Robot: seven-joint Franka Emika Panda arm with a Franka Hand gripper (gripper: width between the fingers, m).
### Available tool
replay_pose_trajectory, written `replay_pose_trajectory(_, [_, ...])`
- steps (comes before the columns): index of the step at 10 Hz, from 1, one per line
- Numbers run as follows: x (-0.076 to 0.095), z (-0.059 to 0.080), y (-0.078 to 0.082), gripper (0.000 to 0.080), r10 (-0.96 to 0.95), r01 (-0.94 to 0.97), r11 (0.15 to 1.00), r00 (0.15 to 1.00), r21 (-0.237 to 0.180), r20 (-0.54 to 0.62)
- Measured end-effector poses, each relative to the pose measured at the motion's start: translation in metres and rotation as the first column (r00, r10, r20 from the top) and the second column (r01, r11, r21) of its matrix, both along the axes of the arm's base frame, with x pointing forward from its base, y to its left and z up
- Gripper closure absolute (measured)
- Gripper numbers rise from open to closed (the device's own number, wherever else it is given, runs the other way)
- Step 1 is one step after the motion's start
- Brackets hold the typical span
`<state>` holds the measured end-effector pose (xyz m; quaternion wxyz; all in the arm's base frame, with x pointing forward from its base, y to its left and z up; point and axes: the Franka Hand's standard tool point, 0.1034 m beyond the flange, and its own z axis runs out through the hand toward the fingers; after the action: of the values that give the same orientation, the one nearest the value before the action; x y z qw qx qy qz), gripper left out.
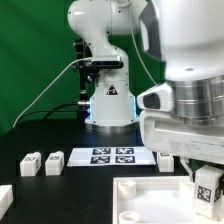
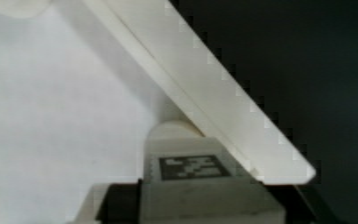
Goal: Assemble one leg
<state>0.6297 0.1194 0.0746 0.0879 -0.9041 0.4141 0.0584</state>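
My gripper (image 1: 203,176) hangs at the exterior view's right, close to the camera, shut on a leg (image 1: 207,186), a small white post with a black-and-white tag. It holds the leg just above the wide white panel (image 1: 145,203). In the wrist view the leg (image 2: 194,160) sits between the dark fingers (image 2: 126,200) of the gripper (image 2: 197,196), its end close against the panel's raised rim (image 2: 211,95). I cannot tell if they touch. Two more legs (image 1: 30,163) (image 1: 54,161) lie at the left, and another (image 1: 165,160) by the gripper.
The marker board (image 1: 112,155) lies flat in front of the arm's base (image 1: 110,100). A white part (image 1: 5,203) shows at the lower left edge. A green wall stands behind. The panel's flat face (image 2: 51,110) fills much of the wrist view.
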Motion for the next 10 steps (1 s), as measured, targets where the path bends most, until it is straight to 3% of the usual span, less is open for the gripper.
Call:
replay_pose_trajectory(3, [-0.0013, -0.0042, -0.0018, 0.0501, -0.496, 0.497, 0.863, 0.868, 0.089, -0.036])
replay_pose_trajectory(4, [-0.003, -0.0062, 0.0032, 0.0501, -0.572, 0.576, 0.814, 0.818, 0.081, -0.068])
replay_pose_trajectory(6, [-0.0031, -0.0062, 0.0032, 0.0474, -0.553, 0.557, 0.827, 0.831, 0.082, -0.063])
replay_pose_trajectory(8, [-0.0032, -0.0064, 0.0035, 0.0204, -0.518, 0.52, 0.85, 0.854, 0.085, -0.051])
replay_pose_trajectory(10, [-0.0057, -0.0018, 0.0013, 0.0162, -0.226, 0.227, 0.972, 0.974, 0.062, -0.021])
